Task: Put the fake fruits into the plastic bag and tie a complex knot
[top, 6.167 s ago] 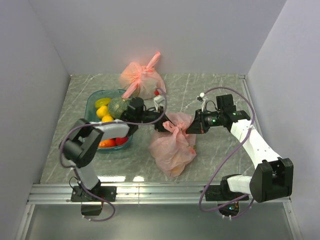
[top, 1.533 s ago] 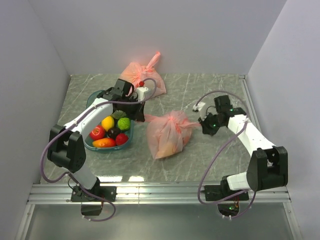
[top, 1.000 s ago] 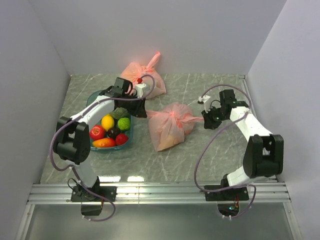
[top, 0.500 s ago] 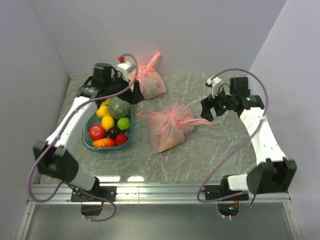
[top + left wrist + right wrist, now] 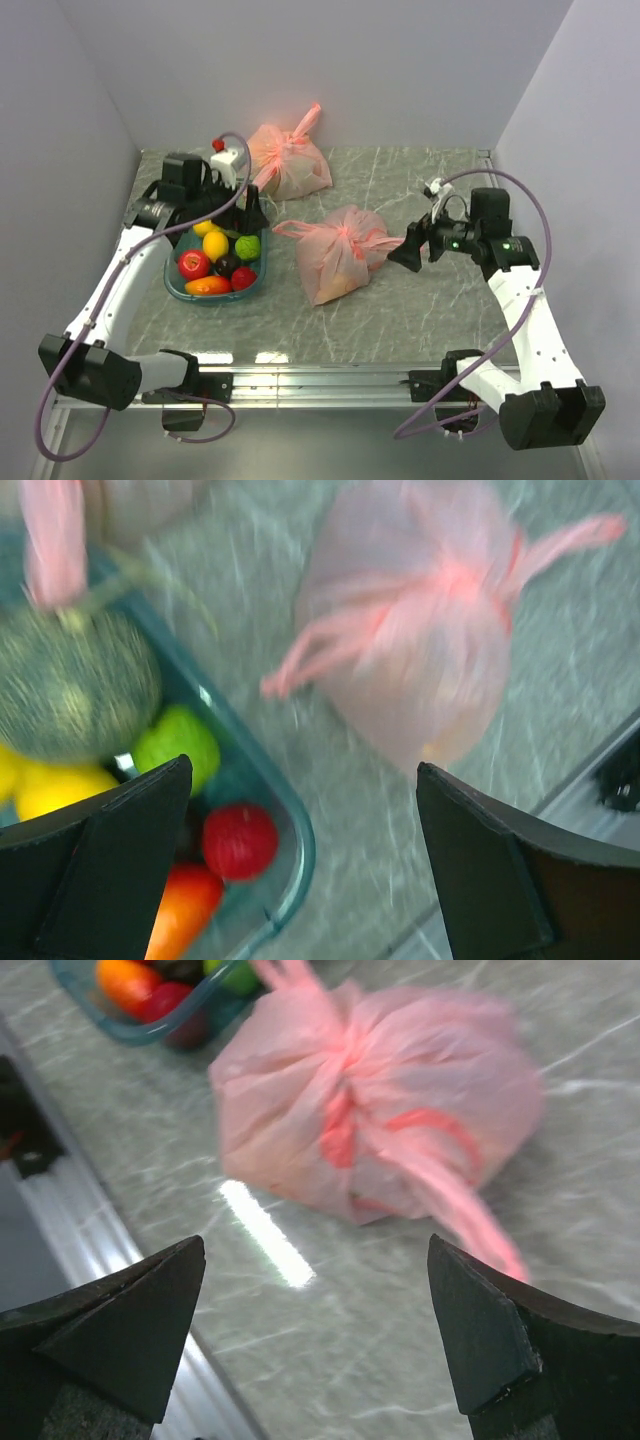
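Note:
The salmon-pink plastic bag (image 5: 335, 262) lies tied on the table's middle, a yellow-orange shape showing through it. Its knot (image 5: 350, 234) sits on top with two pointed tails spread left and right. In the left wrist view the plastic bag (image 5: 420, 670) lies ahead, clear of the fingers. My left gripper (image 5: 249, 213) hangs open over the right side of the teal tray (image 5: 178, 283), holding nothing. My right gripper (image 5: 402, 255) is open just right of the bag, near the right tail (image 5: 470, 1210), not touching it. More fake fruits (image 5: 215, 245) lie in the tray.
A paler pink tied bag (image 5: 290, 165) with a long tail stands at the back. The tray holds a lemon, a lime (image 5: 180, 745), a red apple (image 5: 238, 840), an orange mango (image 5: 185, 905) and a green melon (image 5: 70, 685). Grey walls close in left, back and right.
Both grippers have opened, let go of the bag's tails and drawn away, the left one toward the tray, the right one out to the right. The tied bag lies still.

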`<state>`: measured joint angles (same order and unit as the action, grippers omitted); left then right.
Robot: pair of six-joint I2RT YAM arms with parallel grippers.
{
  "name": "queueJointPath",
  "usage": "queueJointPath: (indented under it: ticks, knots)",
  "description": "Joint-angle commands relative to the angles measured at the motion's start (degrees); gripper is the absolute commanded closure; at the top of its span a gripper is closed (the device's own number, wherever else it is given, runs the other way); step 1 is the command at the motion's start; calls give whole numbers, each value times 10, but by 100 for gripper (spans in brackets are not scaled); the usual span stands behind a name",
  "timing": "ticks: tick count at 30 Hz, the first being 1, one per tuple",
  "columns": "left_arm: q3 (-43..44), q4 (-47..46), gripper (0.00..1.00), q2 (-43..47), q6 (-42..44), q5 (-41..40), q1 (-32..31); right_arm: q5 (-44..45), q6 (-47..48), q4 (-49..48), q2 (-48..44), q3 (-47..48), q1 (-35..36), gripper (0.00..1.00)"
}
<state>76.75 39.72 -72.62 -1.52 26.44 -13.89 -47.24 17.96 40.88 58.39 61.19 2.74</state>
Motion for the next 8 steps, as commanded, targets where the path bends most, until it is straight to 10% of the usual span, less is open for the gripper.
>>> queueJointPath:
  ticks: [1, 8]
  knots:
    - [-48, 11, 1, 56, 7, -24, -1, -79, -23, -26, -37, -48, -5, 1]
    - [-105, 3, 1, 94, 1, -56, -1, -61, -46, -20, -47, -78, -10, 1]
